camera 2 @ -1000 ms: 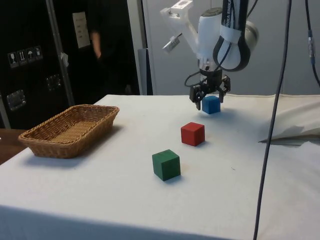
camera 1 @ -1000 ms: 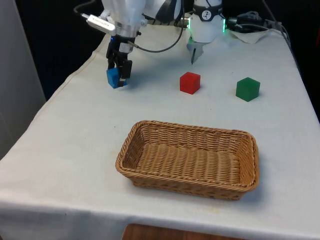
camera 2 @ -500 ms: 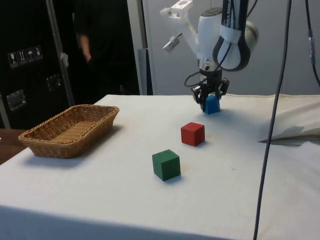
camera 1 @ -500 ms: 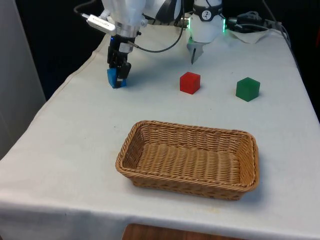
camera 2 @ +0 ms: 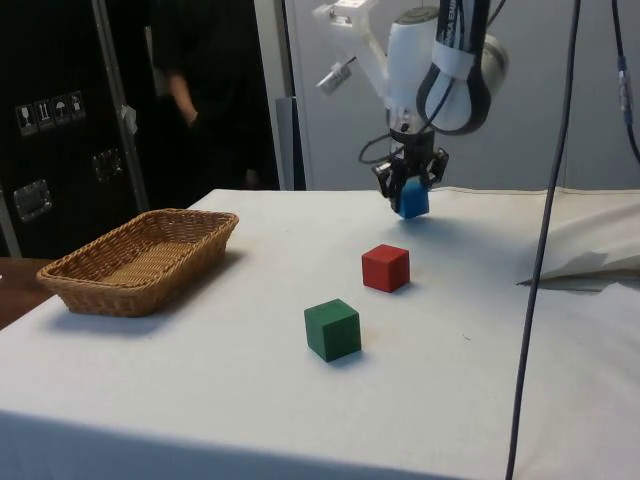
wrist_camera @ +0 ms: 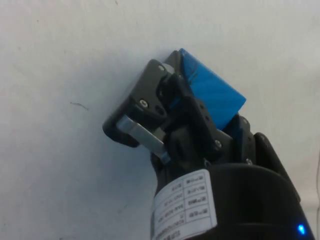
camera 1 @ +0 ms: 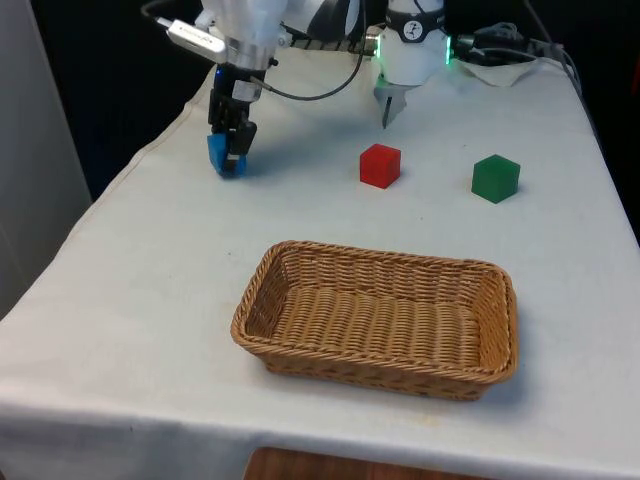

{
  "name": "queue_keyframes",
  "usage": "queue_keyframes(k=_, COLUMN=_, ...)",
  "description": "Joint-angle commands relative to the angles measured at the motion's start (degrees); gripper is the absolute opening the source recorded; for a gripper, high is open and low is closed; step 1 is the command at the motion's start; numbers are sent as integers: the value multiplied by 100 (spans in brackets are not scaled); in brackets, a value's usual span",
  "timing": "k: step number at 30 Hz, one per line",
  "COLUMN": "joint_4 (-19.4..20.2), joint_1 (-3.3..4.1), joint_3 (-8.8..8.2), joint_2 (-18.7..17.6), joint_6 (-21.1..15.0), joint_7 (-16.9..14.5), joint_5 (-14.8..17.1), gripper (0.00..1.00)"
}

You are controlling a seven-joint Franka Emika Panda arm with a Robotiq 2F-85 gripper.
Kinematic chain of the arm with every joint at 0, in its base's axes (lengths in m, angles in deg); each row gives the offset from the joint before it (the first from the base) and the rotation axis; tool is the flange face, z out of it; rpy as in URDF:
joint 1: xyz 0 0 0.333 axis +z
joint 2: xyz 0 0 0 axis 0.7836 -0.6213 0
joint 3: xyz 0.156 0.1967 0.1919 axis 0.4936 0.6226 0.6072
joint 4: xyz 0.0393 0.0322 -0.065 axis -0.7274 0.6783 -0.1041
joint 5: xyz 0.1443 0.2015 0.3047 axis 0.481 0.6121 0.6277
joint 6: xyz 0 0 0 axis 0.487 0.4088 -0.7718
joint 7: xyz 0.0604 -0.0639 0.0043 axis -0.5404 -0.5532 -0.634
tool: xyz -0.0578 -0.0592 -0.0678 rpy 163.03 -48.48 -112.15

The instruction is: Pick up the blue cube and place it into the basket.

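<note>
A white robot arm reaches down over a table covered in a white cloth. Its black gripper is clamped on a blue cube, the two fingers pressing opposite faces. In the side view the blue cube hangs in the gripper just clear of the cloth, tilted so that one corner points downward. Being a cube, it has no long axis; its faces sit at an angle to the table edges. The wrist view shows the blue cube between the dark fingers with bare cloth beneath it.

In the front view, taking the table as a clock face with twelve at the far end, the held cube is at about eleven o'clock. A red cube rests on the cloth near twelve o'clock, and a green cube sits at about one o'clock, apart from the red one. A rectangular wicker basket stands toward six o'clock, well apart from the gripper, with its long side running across the table. In the side view a person in dark clothing stands behind the table, beside dark cabinets.
</note>
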Motion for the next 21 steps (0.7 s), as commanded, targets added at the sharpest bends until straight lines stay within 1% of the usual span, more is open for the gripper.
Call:
queue_keyframes(k=1, joint_4=-34, joint_1=29, joint_3=11, joint_2=80, joint_6=138, joint_7=23, joint_5=23, gripper=0)
queue_keyframes(k=2, joint_4=-23, joint_1=11, joint_3=0, joint_2=34, joint_6=63, joint_7=0, joint_5=0, gripper=0)
queue_keyframes(k=3, joint_4=-63, joint_1=34, joint_3=17, joint_2=109, joint_6=183, joint_7=29, joint_5=23, gripper=0)
queue_keyframes(k=8, joint_4=-252, joint_1=57, joint_3=63, joint_2=218, joint_6=441, joint_7=52, joint_5=34, gripper=0)
queue_keyframes(k=10, joint_4=-327, joint_1=63, joint_3=86, joint_2=235, joint_6=521, joint_7=63, joint_5=40, gripper=0)
queue_keyframes(k=11, joint_4=-327, joint_1=63, joint_3=52, joint_2=201, joint_6=476, joint_7=57, joint_5=0, gripper=0)
queue_keyframes(k=12, joint_4=-361, joint_1=63, joint_3=97, joint_2=241, joint_6=561, joint_7=74, joint_5=40, gripper=0)
queue_keyframes(k=16, joint_4=-516, joint_1=63, joint_3=143, joint_2=258, joint_6=716, joint_7=97, joint_5=40, gripper=0)
queue_keyframes(k=20, joint_4=-716, joint_1=57, joint_3=229, joint_2=275, joint_6=894, joint_7=97, joint_5=80, gripper=0)
queue_keyframes(k=21, joint_4=-739, joint_1=86, joint_3=155, joint_2=212, joint_6=831, joint_7=115, joint_5=23, gripper=0)
